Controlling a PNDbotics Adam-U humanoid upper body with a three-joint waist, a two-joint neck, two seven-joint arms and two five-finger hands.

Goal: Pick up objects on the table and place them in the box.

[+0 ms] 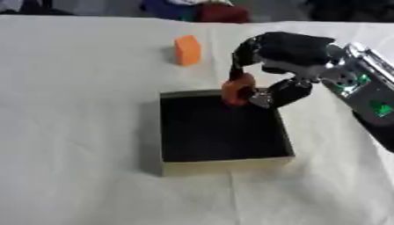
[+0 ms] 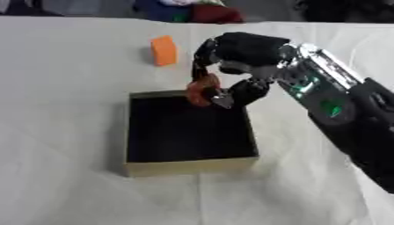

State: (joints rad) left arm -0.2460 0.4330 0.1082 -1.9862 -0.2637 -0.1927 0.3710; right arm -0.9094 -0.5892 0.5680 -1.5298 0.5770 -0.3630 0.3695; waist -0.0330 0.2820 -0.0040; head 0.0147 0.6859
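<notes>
Box (image 1: 223, 166), one, dark inside; two orange blocks, one (image 1: 238, 89) pinched by right robot hand (image 1: 281, 55), one (image 1: 187, 50) on table

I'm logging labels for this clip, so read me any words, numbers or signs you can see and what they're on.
None can be read.
The orange block, the box and the orange object in the right hand show no lettering.
The forearm's green lights form no legible sign.

Lab-like test setup: white cloth-covered table (image 1: 77, 110), coloured clutter (image 1: 196, 9) at far edge
</notes>
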